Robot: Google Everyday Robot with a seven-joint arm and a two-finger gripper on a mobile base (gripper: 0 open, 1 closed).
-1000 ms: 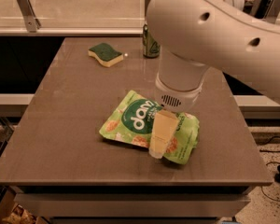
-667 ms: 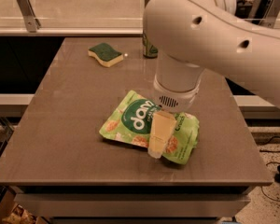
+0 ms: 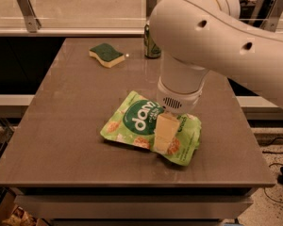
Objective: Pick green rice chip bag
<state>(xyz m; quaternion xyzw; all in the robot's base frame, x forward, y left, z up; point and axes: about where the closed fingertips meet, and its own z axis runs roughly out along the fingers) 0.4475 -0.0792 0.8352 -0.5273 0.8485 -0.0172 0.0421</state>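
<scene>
Crinkly light-green snack pouch with dark green circle and orange chip pictures, the green rice chip bag (image 3: 132, 121), lies flat on the brown tabletop (image 3: 75, 140). It sits nearer the front edge than the back and slightly right of the middle.

Cream-coloured gripper (image 3: 165, 134) hangs from the thick white arm (image 3: 226, 36), pointing down, low over the right half of the bag. From this side we see one flat cream face only. We cannot tell how far the gripper is open, or whether it has hold of the pouch or merely rests at its surface.

Risks as we judge them:
- The pouch is flat and slick. A close here may catch only a fold of film, or nothing, and the bag would slide out on the lift.
- The hold would be off-centre to the right, so the left part would hang, swing and peel free.
- Pressing lower could jam the gripper against the table or crush the chips.
- A sideways pull without a firm grasp could drag the bag toward the front edge and off.

The green-topped yellow sponge (image 3: 106, 54) and green can (image 3: 151, 44) stand near the back edge, well apart from the bag. We think contact with them is unlikely.
</scene>
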